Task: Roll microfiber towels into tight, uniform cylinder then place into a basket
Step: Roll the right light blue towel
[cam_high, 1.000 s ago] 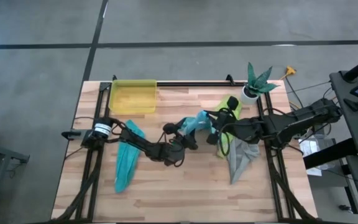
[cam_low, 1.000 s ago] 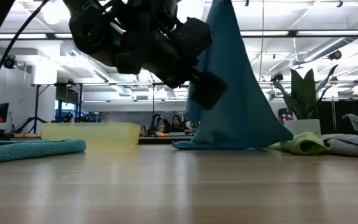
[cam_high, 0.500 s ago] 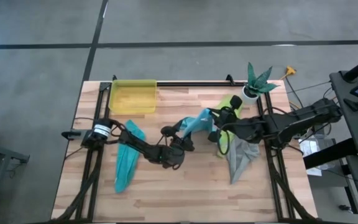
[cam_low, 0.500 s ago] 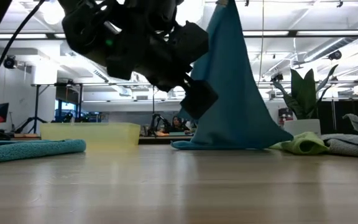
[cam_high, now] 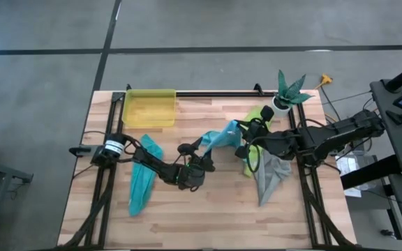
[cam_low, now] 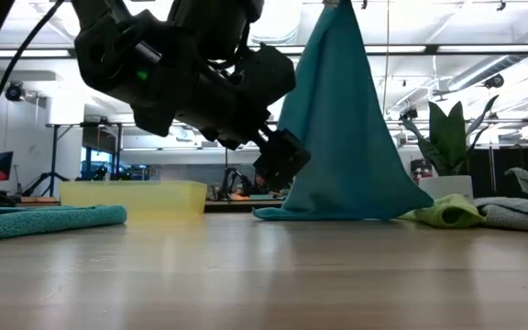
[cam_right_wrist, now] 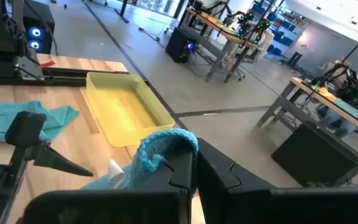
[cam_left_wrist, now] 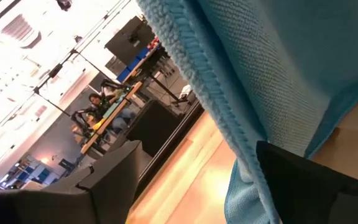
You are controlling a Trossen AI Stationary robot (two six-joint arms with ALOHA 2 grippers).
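Since a second ago the left claw (cam_high: 190,176) has drawn back from the hanging light blue towel (cam_low: 342,128), sliding toward the near-left of the table (cam_high: 208,223), while the right claw (cam_high: 240,128) has held the towel's corner nearly still. In the low view the left claw's dark body now hangs left of the cloth rather than in front of it.

Nearest the front edge, the left claw hovers above the wood with its fingers spread apart and nothing between them; its wrist view shows the blue cloth's ribbed hem just ahead. The teal towel (cam_high: 143,180) lies flat and elongated at the left, beside the left arm. On the right, the grey towel (cam_high: 271,174) lies crumpled, with the lime green towel (cam_high: 255,150) bunched against its far-left edge.

At mid-table the right claw is clamped together on a top corner of the light blue towel, which hangs as a tall tent, its lower edge resting on the table.

Farther back, the yellow basket (cam_high: 149,109) sits at the far-left of the table, nothing visible in it. A white pot with a green plant (cam_high: 288,92) stands at the far-right corner. Beyond the table, a person sits at a bench in the room.
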